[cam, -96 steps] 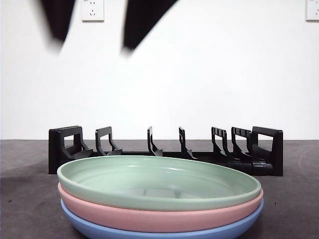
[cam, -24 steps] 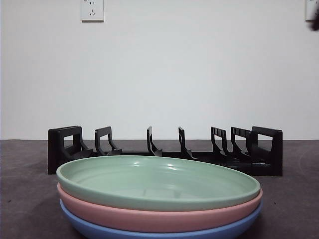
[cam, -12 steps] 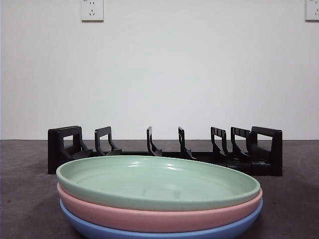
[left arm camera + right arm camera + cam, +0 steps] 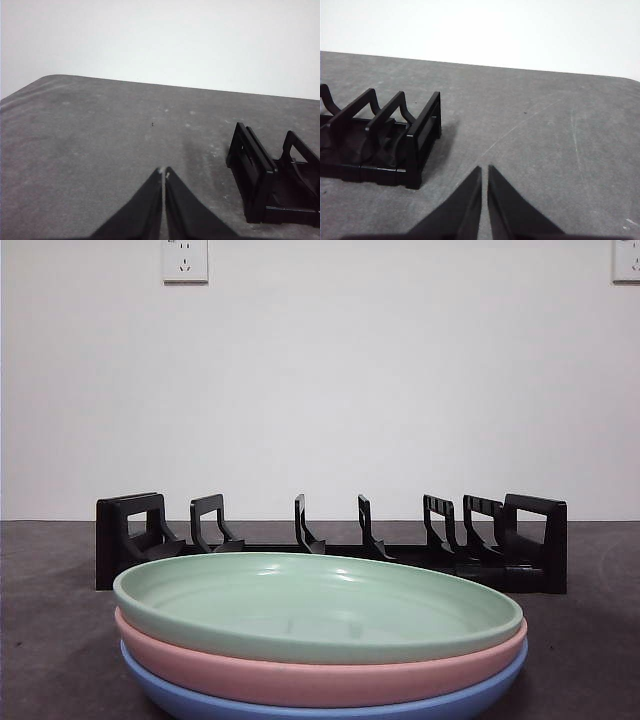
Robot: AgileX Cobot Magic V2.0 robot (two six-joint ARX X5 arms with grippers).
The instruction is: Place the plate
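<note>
A stack of three plates sits close in the front view: a green plate [image 4: 320,605] on top, a pink plate [image 4: 310,678] under it and a blue plate [image 4: 330,708] at the bottom. Behind them stands an empty black plate rack [image 4: 330,545] with several upright dividers. My left gripper [image 4: 164,172] is shut and empty over bare table beside one end of the rack [image 4: 272,180]. My right gripper [image 4: 484,170] is shut and empty beside the rack's other end [image 4: 385,142]. Neither arm shows in the front view.
The grey table [image 4: 590,640] runs back to a white wall with two sockets [image 4: 185,260]. The table's edge and rounded corner show in the left wrist view [image 4: 50,80].
Two dark arm shapes that hung at the top of the front view 3.9 s ago have left it. The plates and rack have not moved.
</note>
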